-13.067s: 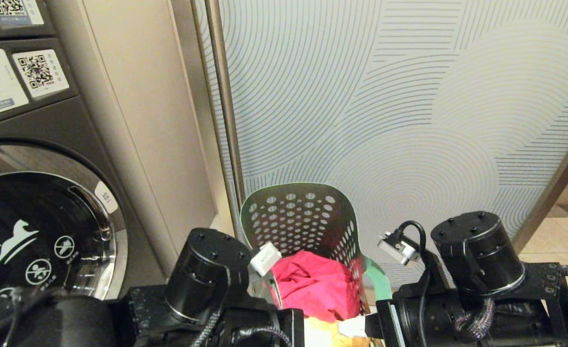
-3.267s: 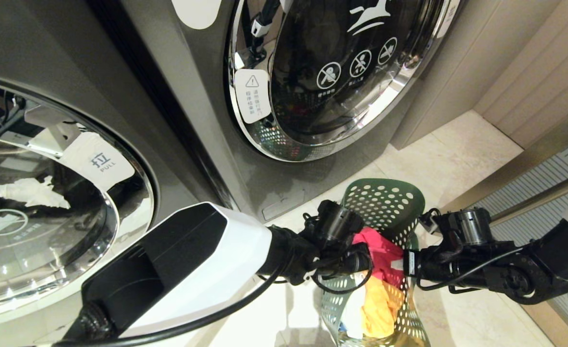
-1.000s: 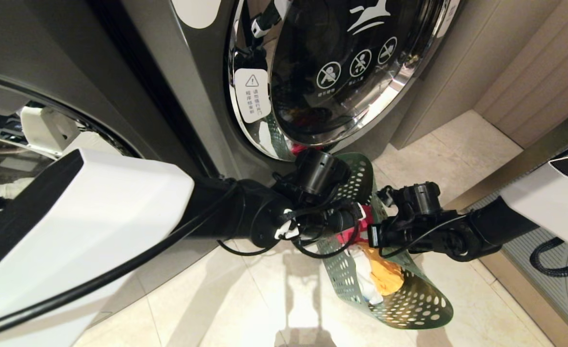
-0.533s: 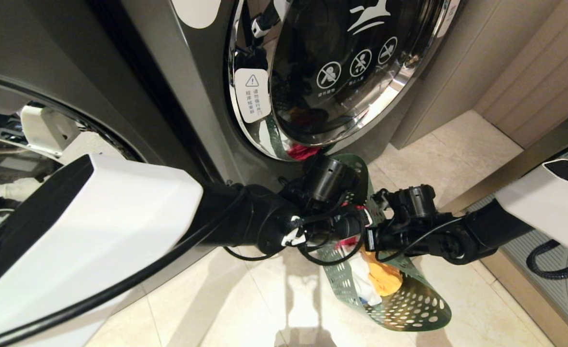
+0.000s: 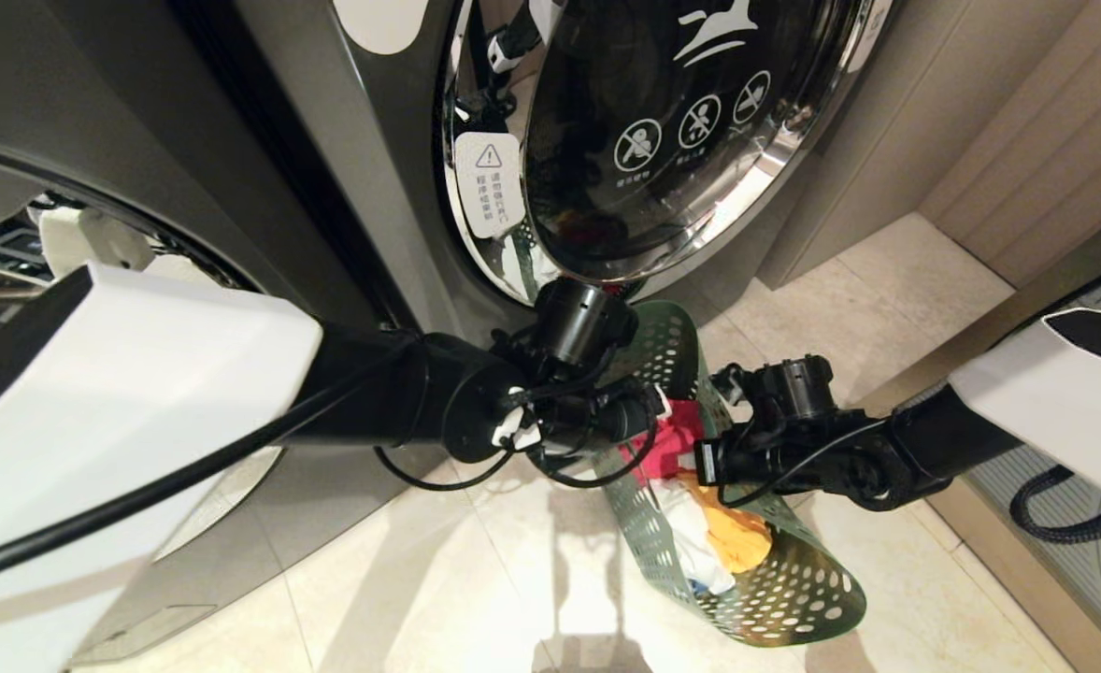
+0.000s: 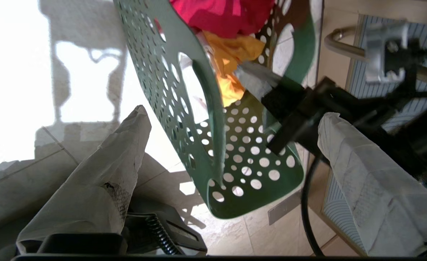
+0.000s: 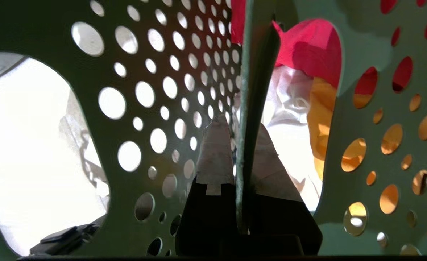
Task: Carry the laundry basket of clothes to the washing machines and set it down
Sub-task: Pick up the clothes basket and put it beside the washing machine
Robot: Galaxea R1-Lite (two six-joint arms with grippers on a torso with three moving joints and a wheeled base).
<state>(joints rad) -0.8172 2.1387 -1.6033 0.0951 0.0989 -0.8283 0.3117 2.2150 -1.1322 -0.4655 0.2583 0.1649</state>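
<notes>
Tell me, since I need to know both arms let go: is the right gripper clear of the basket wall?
No: in its wrist view the right gripper is shut on the laundry basket wall.

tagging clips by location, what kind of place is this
Most likely a shared or coin laundry room: two washing machines side by side with chrome-ringed glass doors and warning stickers, and a laundry basket of clothes on the tiled floor.

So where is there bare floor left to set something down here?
Bare tile lies left of the basket, below the left arm, and between the right washer and the beige wall panels. It is crowded where both arms meet the basket: the right gripper clamps its rim, the left gripper stands open beside it.
</notes>
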